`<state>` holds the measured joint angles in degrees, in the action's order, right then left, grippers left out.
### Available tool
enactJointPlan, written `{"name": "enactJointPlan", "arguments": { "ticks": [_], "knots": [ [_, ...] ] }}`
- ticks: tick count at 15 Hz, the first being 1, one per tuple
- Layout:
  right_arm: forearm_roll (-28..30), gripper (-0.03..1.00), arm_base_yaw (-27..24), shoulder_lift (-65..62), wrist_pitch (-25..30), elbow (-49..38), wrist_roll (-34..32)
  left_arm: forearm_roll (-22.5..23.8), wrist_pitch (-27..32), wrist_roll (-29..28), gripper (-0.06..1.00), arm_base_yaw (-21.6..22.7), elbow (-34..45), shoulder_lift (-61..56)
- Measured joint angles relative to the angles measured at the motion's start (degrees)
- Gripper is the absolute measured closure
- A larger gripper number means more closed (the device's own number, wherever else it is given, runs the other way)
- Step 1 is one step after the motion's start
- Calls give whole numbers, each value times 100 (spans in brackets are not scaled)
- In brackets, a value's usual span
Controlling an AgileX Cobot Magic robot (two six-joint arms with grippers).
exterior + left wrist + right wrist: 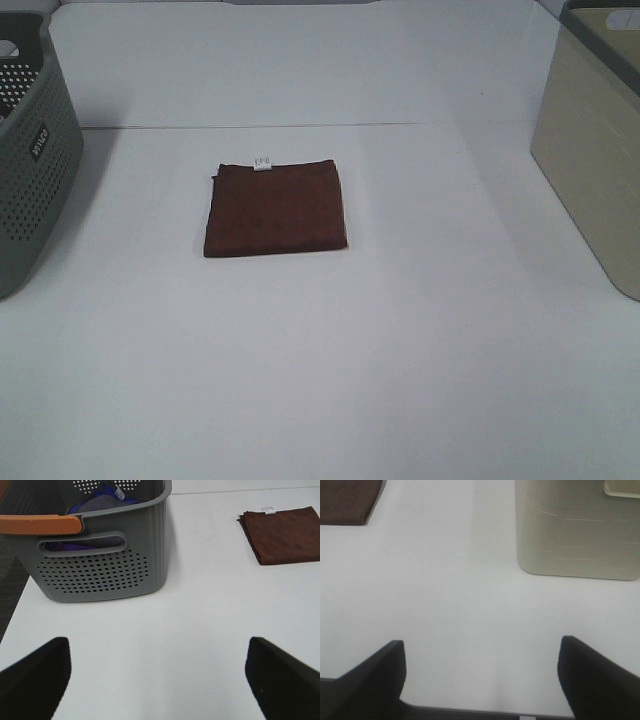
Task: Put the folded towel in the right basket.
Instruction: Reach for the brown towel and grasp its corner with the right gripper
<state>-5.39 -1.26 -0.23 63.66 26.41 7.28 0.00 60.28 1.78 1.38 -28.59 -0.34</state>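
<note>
A folded dark brown towel [276, 210] with a small white tag lies flat in the middle of the white table. It also shows in the left wrist view [285, 534] and in the right wrist view [347, 500]. The beige right basket [592, 150] stands at the table's right edge and shows in the right wrist view [577, 527]. Neither gripper shows in the exterior high view. My left gripper [157, 677] is open and empty, far from the towel. My right gripper [482, 677] is open and empty near the table's front edge.
A grey perforated basket [30, 160] stands at the left edge; in the left wrist view [100, 565] it has an orange handle and holds blue and grey cloth [100, 500]. The white table [330, 370] ends at a back seam behind the towel.
</note>
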Motion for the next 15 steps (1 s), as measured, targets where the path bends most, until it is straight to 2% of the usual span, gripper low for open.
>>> {"name": "enactJointPlan", "arguments": {
  "ticks": [3,4,7,12,15],
  "knots": [
    [6,18,0,57,-115,23,0,0,0,0,6,0,0,0],
    [-11,19,0,521,-613,292,0,0,0,0,6,0,0,0],
    [-281,20,0,1839,-1197,974,0,0,0,0,6,0,0,0],
    [-510,20,0,3988,-1249,2378,17,0,0,0,6,0,0,0],
    [-991,21,0,5409,-1043,3254,160,0,0,0,6,0,0,0]
  ]
}}
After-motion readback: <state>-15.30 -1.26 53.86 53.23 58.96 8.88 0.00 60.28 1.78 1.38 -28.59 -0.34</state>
